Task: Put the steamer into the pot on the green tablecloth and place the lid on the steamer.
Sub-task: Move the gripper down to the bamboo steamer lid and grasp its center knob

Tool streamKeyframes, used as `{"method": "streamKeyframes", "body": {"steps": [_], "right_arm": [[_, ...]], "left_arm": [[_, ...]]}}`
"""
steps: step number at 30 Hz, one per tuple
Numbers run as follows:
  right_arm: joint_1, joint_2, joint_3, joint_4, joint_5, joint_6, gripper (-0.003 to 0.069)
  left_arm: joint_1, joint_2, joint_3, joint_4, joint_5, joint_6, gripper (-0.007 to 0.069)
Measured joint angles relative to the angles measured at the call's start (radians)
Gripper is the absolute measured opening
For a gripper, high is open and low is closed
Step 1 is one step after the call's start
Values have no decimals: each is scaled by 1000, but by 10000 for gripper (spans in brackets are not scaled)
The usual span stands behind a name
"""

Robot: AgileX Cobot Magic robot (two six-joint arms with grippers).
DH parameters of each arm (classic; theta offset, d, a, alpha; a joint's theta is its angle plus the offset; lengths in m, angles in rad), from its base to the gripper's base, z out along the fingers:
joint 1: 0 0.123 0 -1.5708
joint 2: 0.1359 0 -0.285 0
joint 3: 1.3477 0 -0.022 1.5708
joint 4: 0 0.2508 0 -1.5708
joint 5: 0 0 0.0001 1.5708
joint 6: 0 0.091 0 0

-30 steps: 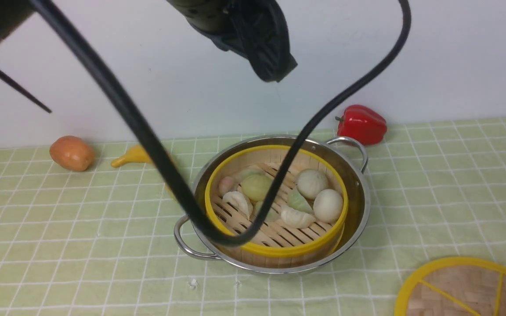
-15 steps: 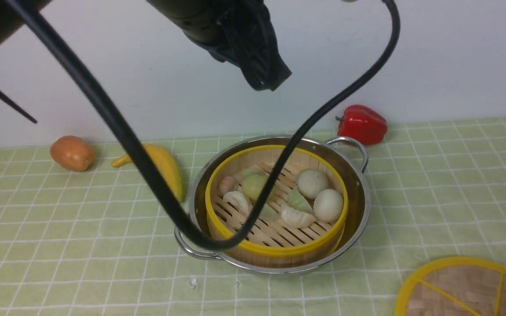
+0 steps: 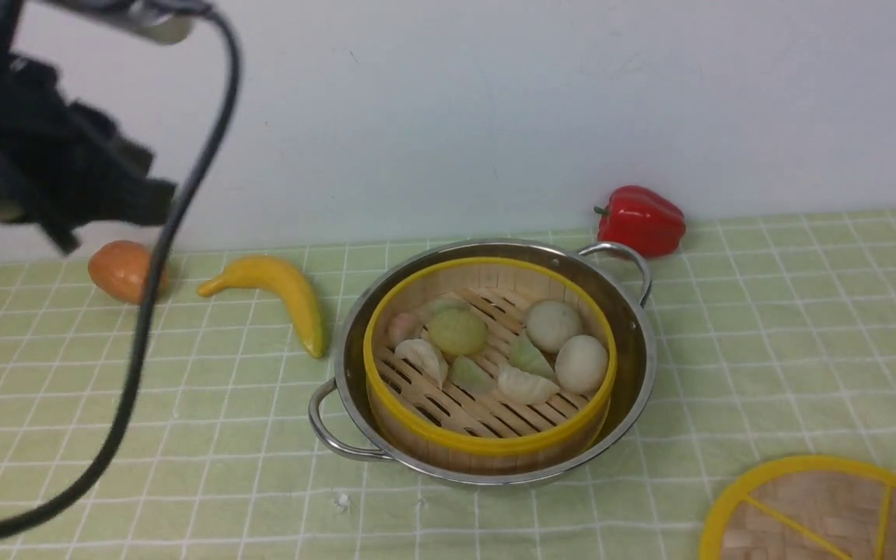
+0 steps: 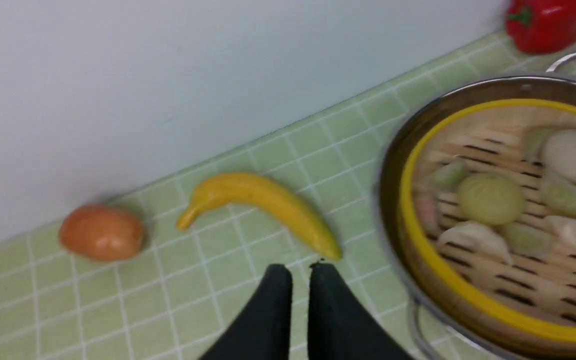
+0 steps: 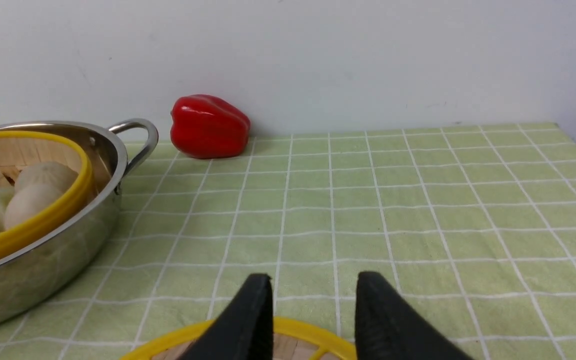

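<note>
We see our left gripper (image 4: 300,272) hanging high, jaws nearly together and empty, our right gripper (image 5: 313,282) parted over the lid (image 3: 806,513), and the steamer (image 3: 487,447) sitting in the pot (image 3: 635,342) on the green tablecloth (image 3: 767,327).

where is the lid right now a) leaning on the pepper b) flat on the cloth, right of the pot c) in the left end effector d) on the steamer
B: the lid lies flat on the cloth at the front right, by the open right end effector, while the steamer in the pot is uncovered.
</note>
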Motion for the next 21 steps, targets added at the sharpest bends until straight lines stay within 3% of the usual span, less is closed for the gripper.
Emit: {"method": "streamKeyframes", "body": {"steps": [6,9,14,21], "right_arm": [[0,0,0,0,0,0,252],[0,0,0,0,0,0,252],[0,0,0,0,0,0,252],[0,0,0,0,0,0,252]], "left_arm": [[263,-320,489,-73,-287,0,64],[319,-441,686,-76,-427,0,64],[349,-674,983,-78,-621,0,75],[349,-920,1113,-81,-585,0,84]]}}
